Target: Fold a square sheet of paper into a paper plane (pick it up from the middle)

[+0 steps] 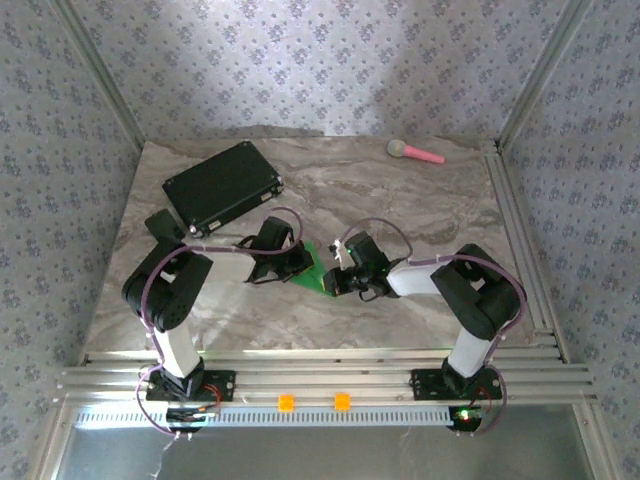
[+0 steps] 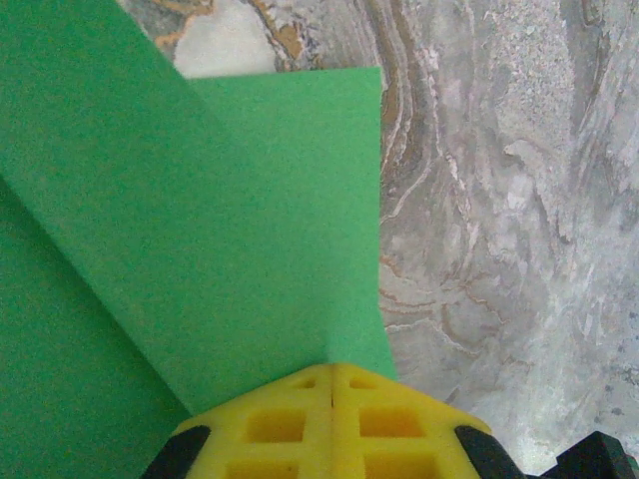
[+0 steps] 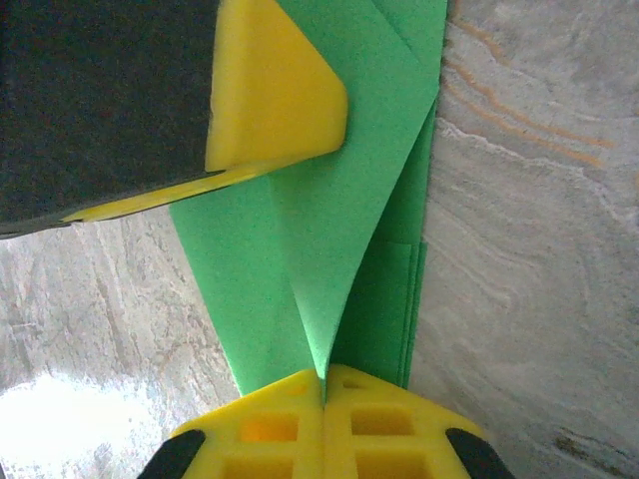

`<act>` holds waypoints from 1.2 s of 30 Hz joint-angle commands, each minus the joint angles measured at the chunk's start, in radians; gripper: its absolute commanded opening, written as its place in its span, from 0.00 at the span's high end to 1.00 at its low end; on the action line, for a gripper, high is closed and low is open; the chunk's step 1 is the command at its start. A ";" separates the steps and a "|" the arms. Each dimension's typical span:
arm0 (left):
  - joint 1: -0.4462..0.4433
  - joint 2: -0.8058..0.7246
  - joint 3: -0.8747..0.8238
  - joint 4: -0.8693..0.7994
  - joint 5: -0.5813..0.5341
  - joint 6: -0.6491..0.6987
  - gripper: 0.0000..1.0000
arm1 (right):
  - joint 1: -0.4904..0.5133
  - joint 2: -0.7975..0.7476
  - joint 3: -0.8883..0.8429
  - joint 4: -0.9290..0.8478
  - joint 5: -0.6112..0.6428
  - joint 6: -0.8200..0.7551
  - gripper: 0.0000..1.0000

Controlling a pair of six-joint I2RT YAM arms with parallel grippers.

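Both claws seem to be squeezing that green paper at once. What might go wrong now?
The left claw and right claw both pinch the thin green paper; pulling apart might tear it. They sit very close together, so they might bump. Its folds may slip out of line.

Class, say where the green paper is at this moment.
In the top view the green paper sits mid-table between the two arms, nearer than the black case, pinched in the shut jaws of the left gripper and right gripper.

Floral wallpaper (image 1: 300,60), marble-look tabletop (image 1: 440,205), alu rails (image 1: 520,235), prob. daylit.
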 commanded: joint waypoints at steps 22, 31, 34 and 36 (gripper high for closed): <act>0.010 0.034 0.011 -0.145 -0.082 0.041 0.96 | -0.039 -0.024 -0.001 -0.133 -0.094 0.038 0.87; 0.015 0.041 0.006 -0.115 -0.060 0.058 0.95 | -0.073 -0.055 0.004 -0.172 -0.182 0.042 0.78; 0.015 0.040 0.007 -0.114 -0.060 0.062 0.95 | -0.077 -0.060 0.004 -0.174 -0.204 0.050 0.78; 0.015 0.040 0.004 -0.106 -0.053 0.065 0.95 | -0.079 -0.070 0.010 -0.172 -0.211 0.057 0.77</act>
